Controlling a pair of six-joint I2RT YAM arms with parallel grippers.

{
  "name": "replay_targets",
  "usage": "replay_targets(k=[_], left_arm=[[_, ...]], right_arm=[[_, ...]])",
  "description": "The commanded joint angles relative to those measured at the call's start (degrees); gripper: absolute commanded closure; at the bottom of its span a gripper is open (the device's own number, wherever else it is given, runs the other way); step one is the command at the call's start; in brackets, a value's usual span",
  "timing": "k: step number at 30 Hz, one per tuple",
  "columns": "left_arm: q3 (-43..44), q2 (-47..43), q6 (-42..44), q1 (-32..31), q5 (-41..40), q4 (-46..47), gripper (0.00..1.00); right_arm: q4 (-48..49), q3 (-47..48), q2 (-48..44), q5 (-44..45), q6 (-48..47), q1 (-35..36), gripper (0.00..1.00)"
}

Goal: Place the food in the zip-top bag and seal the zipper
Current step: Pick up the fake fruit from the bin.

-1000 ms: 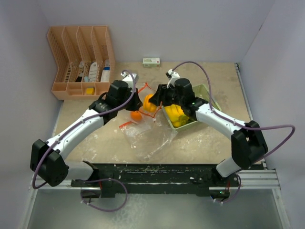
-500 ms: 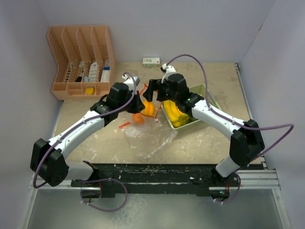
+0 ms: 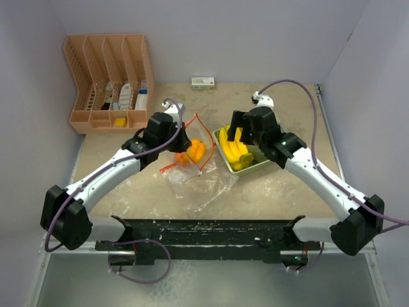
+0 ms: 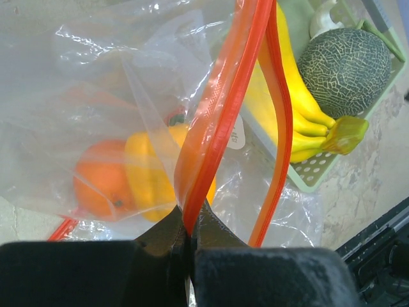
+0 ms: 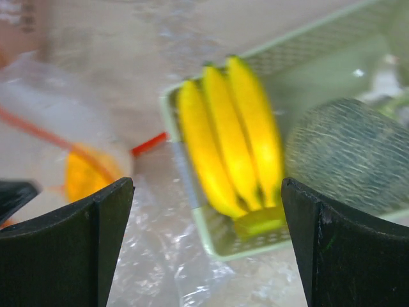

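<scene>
1. The left pincer (image 3: 181, 142) is clamped tight on the orange zipper strip (image 4: 214, 121) of the zip-top bag (image 3: 199, 179). It's holding that edge up off the bench (image 3: 294, 185). From the left wrist cam the fingertips (image 4: 161, 238) meet right on the strip, no gap at all.
2. The bag sits around mid-bench, a touch toward the left edge. Its clear body is all crumpled and spreads out toward the near edge. The mouth is gaping, and the zipper makes an open loop seen from above.
3. Already inside the bag: an orange (image 4: 99, 185) and a yellow piece (image 4: 150, 176), pressed up against each other low down in the plastic.
4. The right pincer (image 3: 236, 132) is spread wide with nothing in it, hanging over the left end of the pale green tray (image 3: 254, 167). Its wrist cam is pretty blurry, but the bananas (image 5: 227, 134) are right below the gap.
5. The tray is just right of mid-bench, next to the bag and angled to the bench edges. The bananas lie along its left side, a netted green melon (image 4: 345, 64) is touching them, and a small white bulb (image 4: 323, 19) sits beyond the melon.
6. Other stuff: a peach rack (image 3: 105, 77) in the far left corner and a small box (image 3: 203, 82) at the middle of the far edge.
</scene>
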Motion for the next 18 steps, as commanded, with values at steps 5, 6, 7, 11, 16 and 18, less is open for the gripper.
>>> replay_targets(k=[5,6,7,11,16,18], left_arm=[[-3.15,-5.98,-1.41,-0.02,-0.64,5.24,1.00],[-3.35,-6.51,-1.21,-0.03,-0.91,5.21,1.00],[-3.52,-7.09,-0.94,-0.01,-1.20,5.05,1.00],[-3.84,-8.22,-0.10,0.03,-1.38,4.76,1.00],[-4.91,-9.91,0.44,0.00,-1.65,4.78,1.00],[-5.27,-10.23,0.69,0.09,-1.89,4.74,1.00]], right_arm=[[-12.88,2.72,5.25,1.16,9.42,-16.96,0.00],[-12.30,3.02,5.55,0.88,10.33,-17.70,0.00],[-11.70,3.33,5.81,0.40,11.35,-18.51,0.00],[-10.20,4.35,7.46,-0.82,15.26,-21.93,0.00],[-10.37,4.28,9.61,1.20,21.40,-26.55,0.02],[-8.50,2.62,9.81,1.14,23.08,-28.05,0.03]])
